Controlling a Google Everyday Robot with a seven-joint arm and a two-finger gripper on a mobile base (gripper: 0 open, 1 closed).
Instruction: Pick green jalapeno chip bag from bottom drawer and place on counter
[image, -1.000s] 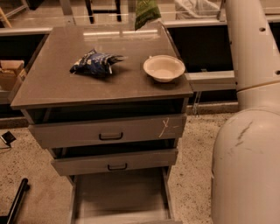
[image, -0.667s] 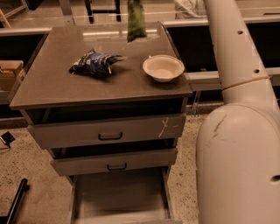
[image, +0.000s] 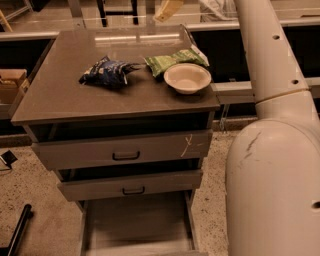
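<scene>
The green jalapeno chip bag (image: 175, 60) lies flat on the counter (image: 65, 95), between the dark blue and white snack bag (image: 107, 72) and the white bowl (image: 187, 78), touching the bowl's far rim. My gripper (image: 167, 9) is at the top edge of the view, above the counter's far edge. Only its pale tip shows, and it holds nothing. The bottom drawer (image: 137, 225) is pulled out, with a bare grey floor.
Two shallower grey drawers with black handles (image: 126, 156) (image: 133, 190) stand slightly ajar above the bottom drawer. My white arm (image: 265, 55) and base (image: 275, 190) fill the right side. A cardboard box (image: 10, 82) sits at the left.
The green bag was hanging from my gripper above the counter's far edge. It now lies on the counter by the bowl, released. The view has not moved.
</scene>
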